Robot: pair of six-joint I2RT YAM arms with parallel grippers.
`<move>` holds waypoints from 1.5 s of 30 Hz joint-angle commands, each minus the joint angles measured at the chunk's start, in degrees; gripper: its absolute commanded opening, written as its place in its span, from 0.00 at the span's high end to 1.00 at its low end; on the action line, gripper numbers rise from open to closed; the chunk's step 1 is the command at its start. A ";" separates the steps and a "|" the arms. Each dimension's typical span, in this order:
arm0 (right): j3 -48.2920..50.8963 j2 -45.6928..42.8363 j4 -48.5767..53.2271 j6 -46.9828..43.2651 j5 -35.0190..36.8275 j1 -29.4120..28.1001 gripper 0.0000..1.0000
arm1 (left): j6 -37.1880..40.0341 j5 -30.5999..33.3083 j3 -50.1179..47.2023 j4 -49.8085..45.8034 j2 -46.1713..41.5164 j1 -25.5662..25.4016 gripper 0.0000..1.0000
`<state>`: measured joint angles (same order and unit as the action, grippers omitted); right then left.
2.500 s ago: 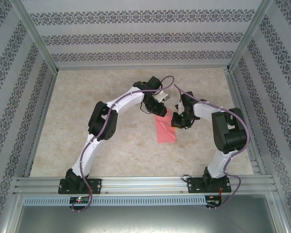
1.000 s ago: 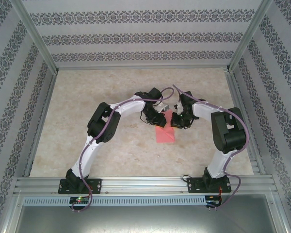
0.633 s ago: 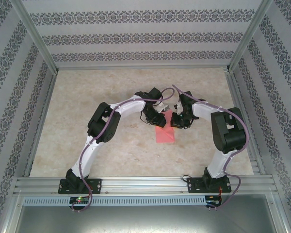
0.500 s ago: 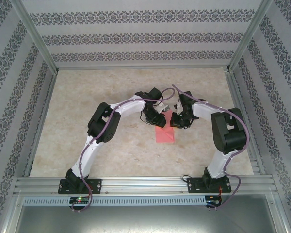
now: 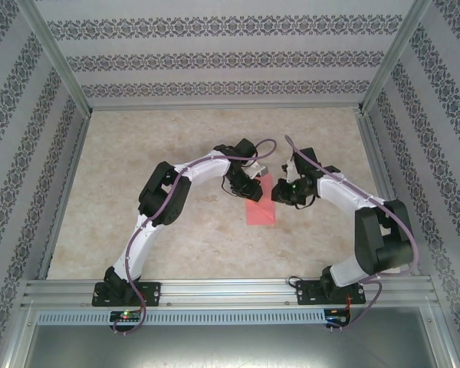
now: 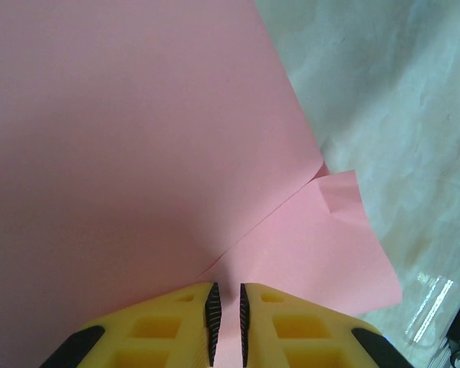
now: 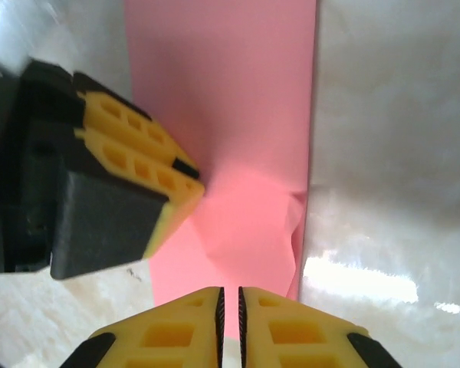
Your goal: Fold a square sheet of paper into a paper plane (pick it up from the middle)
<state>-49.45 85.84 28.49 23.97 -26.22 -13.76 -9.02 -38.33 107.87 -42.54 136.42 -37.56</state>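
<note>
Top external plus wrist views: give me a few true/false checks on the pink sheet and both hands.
1. The square sheet of paper lies on the table between the left hand and the right hand. True.
2. The sheet is a flat, unfolded square. False: it is folded, one layer lapped over another.
3. The left hand's fingertips meet the sheet's surface. True.
4. The sheet lies against the back wall. False: it lies near the middle of the table.
</note>
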 commanded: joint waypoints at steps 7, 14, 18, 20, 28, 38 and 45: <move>4.28 0.28 -2.99 3.93 -0.24 -1.57 0.82 | 0.67 4.98 -0.13 -2.68 3.81 -0.32 0.78; 2.38 3.46 -3.97 3.55 -0.49 -1.02 0.79 | 0.41 4.42 0.12 -2.54 1.86 0.03 0.76; 1.90 3.98 -3.10 3.14 0.73 -0.92 0.76 | 0.32 4.58 0.35 -2.59 1.35 0.29 0.76; 1.69 4.13 -2.62 2.76 1.42 -0.86 0.73 | 0.32 4.31 0.54 -2.54 1.34 0.29 0.76; 1.60 5.30 -3.53 2.59 -0.03 -0.70 0.74 | 0.40 4.05 1.34 -3.20 1.42 0.39 0.76; 1.36 6.20 -4.42 2.26 -1.00 -0.70 0.80 | 0.40 3.29 1.64 -3.53 0.85 0.61 0.75; 0.97 7.49 -4.53 1.47 -0.52 -0.65 0.89 | 0.14 2.47 1.88 -3.50 0.15 0.73 0.74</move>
<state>-47.20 92.25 24.38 26.61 -26.37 -14.74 -9.06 -38.11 108.99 -43.13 136.46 -37.39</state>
